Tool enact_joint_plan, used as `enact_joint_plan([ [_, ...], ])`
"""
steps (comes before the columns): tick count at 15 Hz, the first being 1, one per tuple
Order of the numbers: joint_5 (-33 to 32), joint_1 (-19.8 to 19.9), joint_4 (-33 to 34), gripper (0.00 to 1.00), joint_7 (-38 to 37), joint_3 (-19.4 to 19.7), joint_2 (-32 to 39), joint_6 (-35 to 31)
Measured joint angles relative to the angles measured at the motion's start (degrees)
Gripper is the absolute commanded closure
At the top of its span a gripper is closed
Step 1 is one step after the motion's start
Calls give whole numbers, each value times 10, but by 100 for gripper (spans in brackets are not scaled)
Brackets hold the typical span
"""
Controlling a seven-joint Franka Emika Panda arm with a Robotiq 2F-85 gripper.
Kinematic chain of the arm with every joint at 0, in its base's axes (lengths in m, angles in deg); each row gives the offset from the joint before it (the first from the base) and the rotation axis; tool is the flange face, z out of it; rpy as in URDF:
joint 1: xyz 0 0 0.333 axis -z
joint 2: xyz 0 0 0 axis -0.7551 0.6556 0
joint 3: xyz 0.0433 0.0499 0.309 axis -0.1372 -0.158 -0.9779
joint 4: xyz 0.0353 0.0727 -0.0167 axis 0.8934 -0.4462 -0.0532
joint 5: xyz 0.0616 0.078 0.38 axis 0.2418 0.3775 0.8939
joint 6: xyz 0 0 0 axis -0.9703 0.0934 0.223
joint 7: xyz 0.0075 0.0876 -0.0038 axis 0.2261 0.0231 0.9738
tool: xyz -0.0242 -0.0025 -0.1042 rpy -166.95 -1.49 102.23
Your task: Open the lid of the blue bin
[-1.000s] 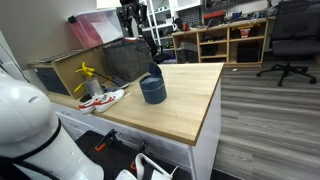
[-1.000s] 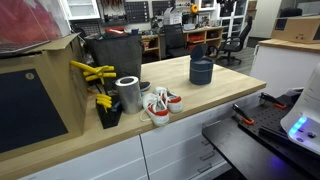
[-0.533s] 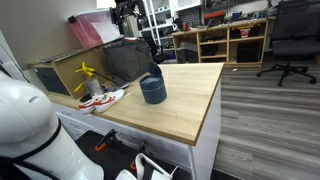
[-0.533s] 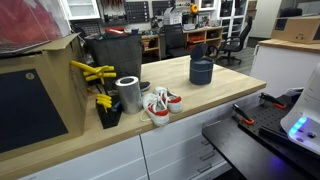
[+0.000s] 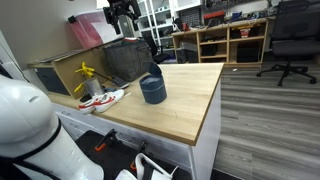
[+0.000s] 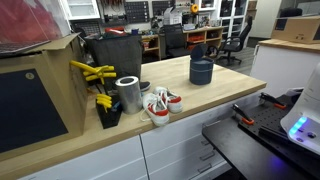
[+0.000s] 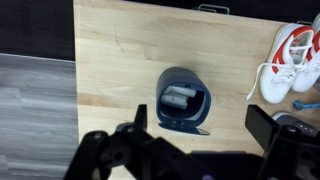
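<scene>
Wrist view shows your claw (image 7: 200,120) spread wide and holding nothing, with the blue bin (image 7: 183,98) straight beneath it, well apart. That smooth slate cylinder stands on the pale wood counter (image 7: 115,50). In an exterior view its lid (image 5: 151,72) is tipped up off the rim. White-and-red sneakers (image 7: 291,58) lie nearby. Farther off are grey plank floor (image 5: 265,120) and shelving (image 5: 225,40).

No legible text, label, brand or number in any view. Blue bin (image 5: 152,91) plain-sided. Markings on white-and-red sneakers (image 6: 160,105), metal can (image 6: 128,95) and cardboard box (image 6: 60,55) too small to read. Background shelf clutter (image 5: 225,40) blurred, unreadable.
</scene>
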Motion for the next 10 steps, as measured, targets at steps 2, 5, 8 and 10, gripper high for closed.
enact_joint_plan([
  [2, 9, 0, -30, 0, 0, 1, -24, -26],
  [5, 12, -1, -73, 0, 0, 1, -58, -63],
  [8, 12, -4, -109, 0, 0, 1, -88, -95],
  [10, 12, -7, -125, 0, -1, 1, -102, -107],
])
